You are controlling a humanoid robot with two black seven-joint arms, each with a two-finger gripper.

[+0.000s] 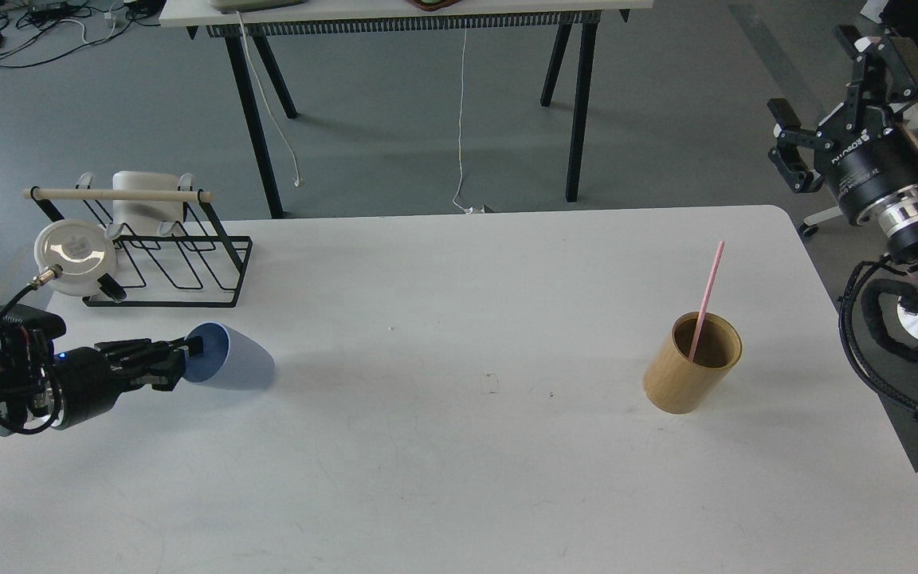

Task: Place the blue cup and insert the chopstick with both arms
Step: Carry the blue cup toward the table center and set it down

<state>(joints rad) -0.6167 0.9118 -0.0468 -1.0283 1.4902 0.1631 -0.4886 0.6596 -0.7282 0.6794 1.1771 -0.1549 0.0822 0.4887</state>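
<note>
The pale blue cup point(240, 368) is tilted over the white table point(459, 478) at the left, mouth facing left. My left gripper point(186, 359) reaches in from the left, with a fingertip point(196, 345) at the cup's rim. The fingers are dark and seen side-on, so I cannot tell whether they clamp the rim. One pink chopstick point(708, 296) stands leaning in the tan wooden cylinder point(686, 383) at the right. My right gripper point(814, 73) is open and empty, raised beyond the table's far right corner.
A black wire rack point(188, 275) with a pale wooden rod point(116, 194), a white plate point(75, 249) and a white dish stands at the back left. Another table's black legs point(578, 112) stand behind. My right arm's cables point(865, 351) hang by the right edge.
</note>
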